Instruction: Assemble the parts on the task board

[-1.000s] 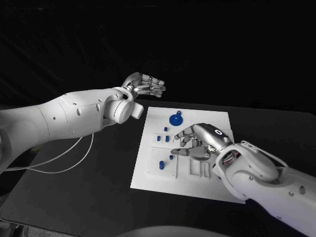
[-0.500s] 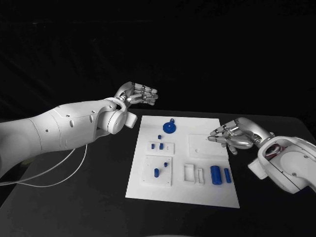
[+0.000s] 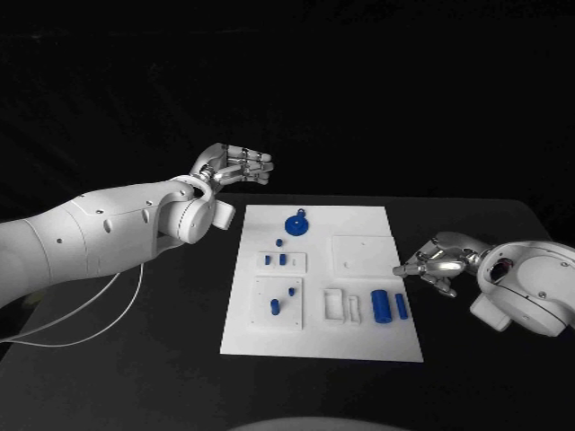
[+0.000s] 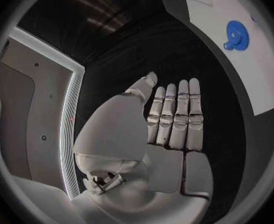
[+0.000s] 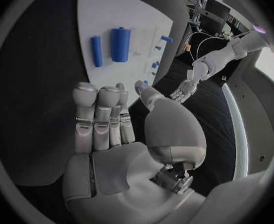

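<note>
since a second ago the right hand (image 3: 433, 262) has left the task board (image 3: 324, 346) and now hangs off its right edge, fingers curled, holding nothing. left hand (image 3: 234, 164) hovers beyond the far-left corner. left wrist view: fingers (image 4: 174, 115) straight, together, empty; blue gear (image 4: 236, 34) on board. right wrist view: fingers (image 5: 98, 115) curled, two blue cylinders (image 5: 119, 44) lying on the board on the bench (image 5: 37, 74).

We are looking at a robot lab or test room. A black table (image 3: 132, 359) is standing in front of a black cloth (image 3: 366, 90) that is hanging behind it. A white board (image 3: 366, 341) with small blue parts (image 3: 381, 306) is lying on the table. Two white robot arms (image 3: 93, 238) are reaching in. A thin white cable (image 3: 93, 310) is trailing across the table. In the right wrist view, dark screens (image 5: 213, 7) are standing at the back.
</note>
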